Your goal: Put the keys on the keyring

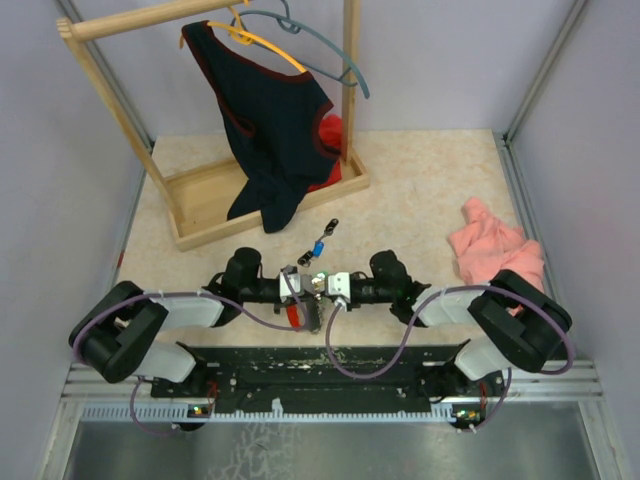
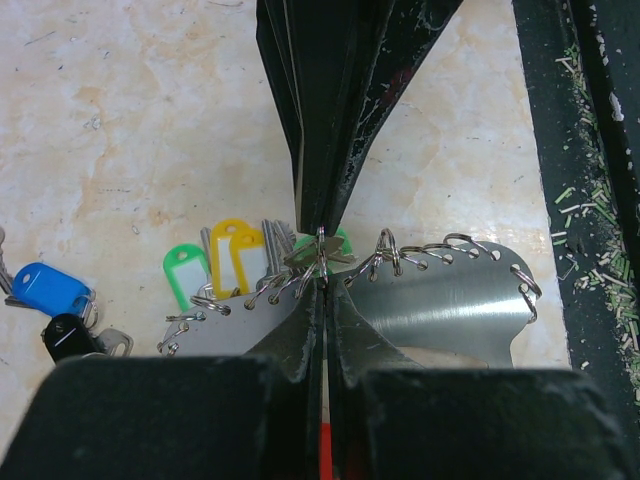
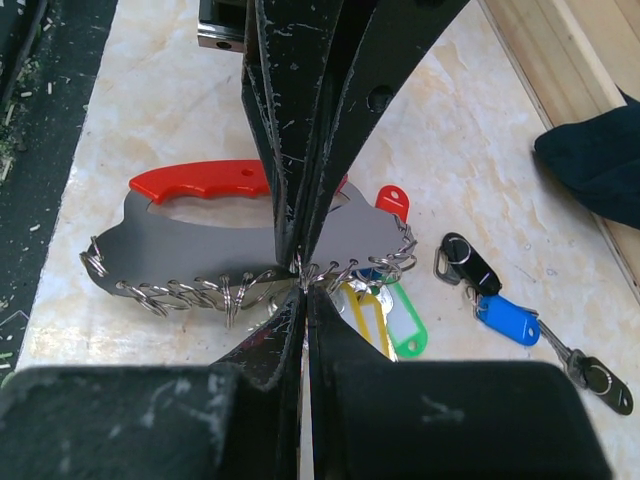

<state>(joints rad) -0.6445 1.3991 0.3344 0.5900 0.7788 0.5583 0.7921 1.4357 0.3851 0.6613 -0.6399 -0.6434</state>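
- Left wrist view: keys (image 2: 232, 262) with glossy green and yellow plastic heads lie at the left end of the keyring (image 2: 440, 305).
- My left gripper (image 2: 323, 295) is clamped tight at its wire-looped edge; on what, I can't tell.
- The plate is flat brushed steel with springy loops, so a tug could drag it.
- My right gripper (image 3: 303, 295) is clamped too, nose-to-nose; fingers may collide.

Left arm (image 1: 118, 335), right arm (image 1: 520, 320) — black joints, white shells, 1 purple cable (image 1: 352, 376) each; scuffed black jaws.
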